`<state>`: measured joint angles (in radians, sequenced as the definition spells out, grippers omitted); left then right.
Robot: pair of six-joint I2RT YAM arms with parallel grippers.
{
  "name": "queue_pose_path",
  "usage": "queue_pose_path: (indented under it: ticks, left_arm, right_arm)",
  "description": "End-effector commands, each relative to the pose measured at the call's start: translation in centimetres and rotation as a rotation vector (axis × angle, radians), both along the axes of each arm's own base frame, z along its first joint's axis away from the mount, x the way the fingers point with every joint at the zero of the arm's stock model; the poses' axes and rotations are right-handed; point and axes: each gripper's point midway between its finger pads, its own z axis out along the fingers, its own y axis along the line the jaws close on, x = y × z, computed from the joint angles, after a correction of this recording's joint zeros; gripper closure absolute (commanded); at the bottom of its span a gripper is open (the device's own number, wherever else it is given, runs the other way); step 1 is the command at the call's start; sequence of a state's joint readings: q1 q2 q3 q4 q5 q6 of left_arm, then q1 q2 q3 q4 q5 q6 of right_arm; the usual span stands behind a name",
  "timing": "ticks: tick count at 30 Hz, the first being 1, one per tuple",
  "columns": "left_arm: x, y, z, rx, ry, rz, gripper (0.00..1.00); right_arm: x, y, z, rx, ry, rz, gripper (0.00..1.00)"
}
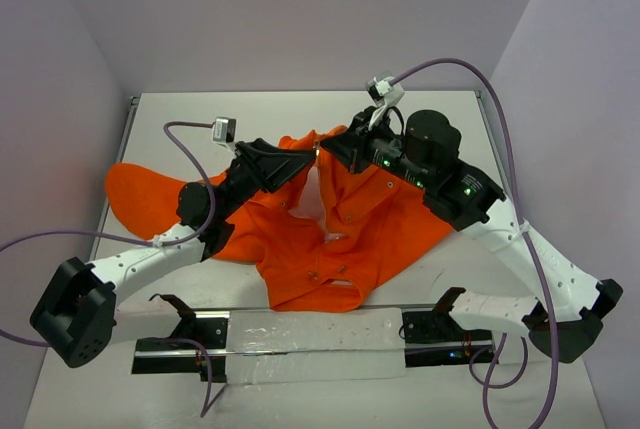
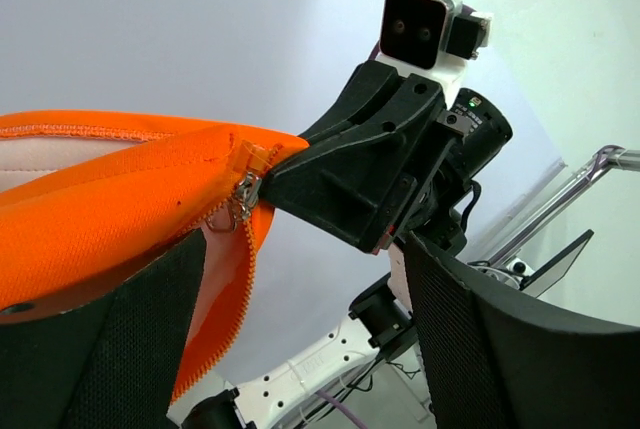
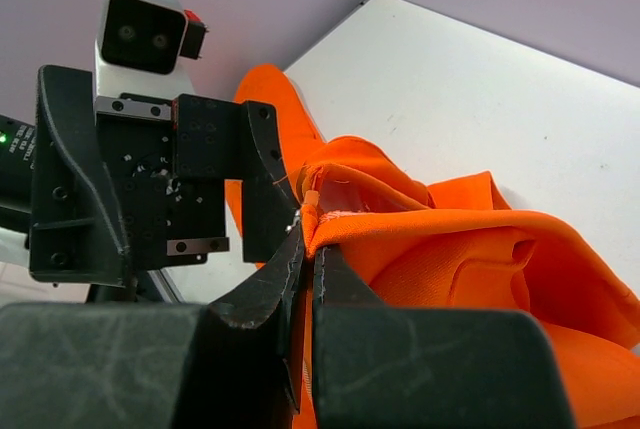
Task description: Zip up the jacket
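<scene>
The small bright orange fabric jacket (image 1: 330,249) lies mid-table, collar raised towards the far edge, where the right gripper (image 3: 307,241) pinches the zipper's top end, seemingly tensioning it while the left gripper (image 1: 300,162), fingers spread, nears the silver slider (image 2: 245,197).

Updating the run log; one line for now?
jacket open at top | right gripper pinching jacket edge by zipper slider | left gripper open

The bright orange jacket (image 1: 360,239) lies spread out, unzipped, pale lining showing, its top edge lifted.
</scene>
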<state>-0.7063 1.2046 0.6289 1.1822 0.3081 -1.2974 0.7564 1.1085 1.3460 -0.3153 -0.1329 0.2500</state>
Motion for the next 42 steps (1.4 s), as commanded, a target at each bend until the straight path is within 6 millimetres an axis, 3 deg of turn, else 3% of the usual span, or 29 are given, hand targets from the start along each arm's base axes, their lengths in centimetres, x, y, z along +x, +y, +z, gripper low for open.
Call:
queue_pose_path:
  ticks: [1,8,14,18,23,31,42]
  left_arm:
    - [-0.4,0.2,0.7,0.010,-0.051,0.030,0.10]
    - [0.2,-1.0,0.9,0.051,-0.080,0.022,0.09]
    - [1.0,-1.3,1.5,0.085,-0.107,0.060,0.08]
    - [1.9,-1.1,2.8,0.109,-0.142,0.130,0.08]
    - [2.8,-0.6,4.1,0.140,-0.152,0.190,0.08]
    - [1.2,-2.1,3.0,0.147,-0.187,0.059,0.17]
    - [0.1,-1.4,1.8,0.095,-0.171,0.023,0.31]
  right_arm:
    - [-1.5,-1.1,5.8,0.145,-0.128,0.019,1.00]
    - [-2.5,-1.2,6.5,0.182,-0.126,0.084,1.00]
    - [-2.9,-0.8,5.9,0.179,-0.060,0.163,1.00]
    - [-2.1,-0.1,4.4,0.119,0.004,0.175,1.00]
    - [0.1,-1.2,2.9,0.024,0.060,0.042,1.00]
    - [1.2,-1.6,3.1,0.012,0.041,-0.008,1.00]
    - [1.5,-1.5,2.6,-0.002,0.041,-0.011,1.00]
